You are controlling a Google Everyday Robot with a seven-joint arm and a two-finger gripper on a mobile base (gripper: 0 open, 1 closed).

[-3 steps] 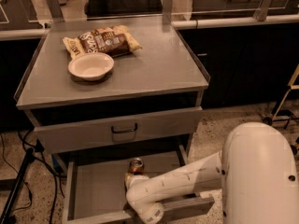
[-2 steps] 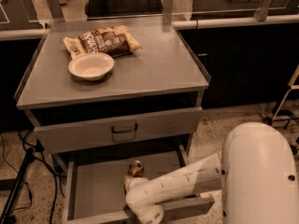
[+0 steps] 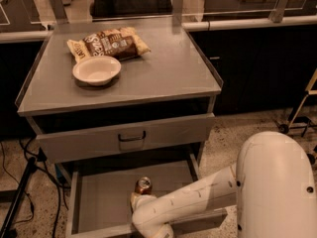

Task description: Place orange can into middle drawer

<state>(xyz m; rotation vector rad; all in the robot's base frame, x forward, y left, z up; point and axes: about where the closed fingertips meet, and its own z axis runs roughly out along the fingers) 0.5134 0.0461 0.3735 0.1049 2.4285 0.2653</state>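
The white arm [image 3: 190, 202] reaches left into the open middle drawer [image 3: 99, 202]. Its hand [image 3: 136, 200] is just beside the upright orange can [image 3: 143, 185] on the drawer floor. Whether the hand grips cannot be told.

- We see a shiny metal top on the orange can [image 3: 143, 185].
- The middle drawer [image 3: 99, 205] looks matt grey metal.
- The claw [image 3: 135, 199], smooth pale plastic, sits at the can's 7 o'clock.

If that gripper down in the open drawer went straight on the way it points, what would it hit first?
Probably the floor of the middle drawer, right ahead of the gripper; depth is unclear.
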